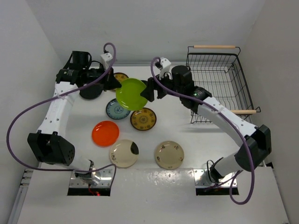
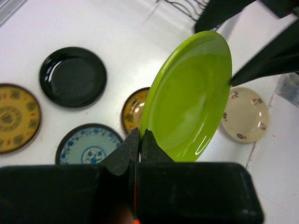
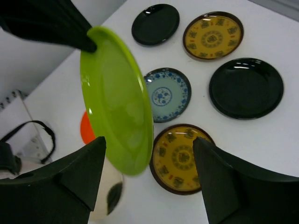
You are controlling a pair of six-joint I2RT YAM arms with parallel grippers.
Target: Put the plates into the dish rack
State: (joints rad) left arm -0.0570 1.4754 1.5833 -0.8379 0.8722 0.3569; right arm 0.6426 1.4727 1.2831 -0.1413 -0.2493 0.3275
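Lime green plate (image 1: 131,93) is up off the table (image 1: 201,140), held between the 2 grippers near centre of the top view. Left gripper (image 2: 139,136) is clamped tight on its rim, which in the top view is the plate's 9 o'clock edge, so the L arm alone carries it. Right gripper (image 3: 148,140) is spread wide, 1 finger each side of the opposite rim at approx 3 o'clock. Its wrist view shows the plate edge running between the fingers w/ plain gaps both sides, so no hold yet. In the left wrist view 1 of those fingers sits right at the rim; contact or not, can't tell. Key relation: dish rack (image 1: 236,84) lies at 3 o'clock from the plate, on the far-right part of the table past the R wrist. The R arm is clearly the nearer 1 to it, while the L arm is on the wrong side at 9 o'clock. Reads as a handover L to R, approx midway. The R fingers need to close on the rim before L lets go, else the plate could drop onto the blue-grey plate (image 1: 117,108) and mustard plate (image 1: 143,119) lying flat below it at approx 6 o'clock. Plate is tilted, face partly up, w/ the grip-to-grip line running 9 to 3. No plate visible in the rack from above
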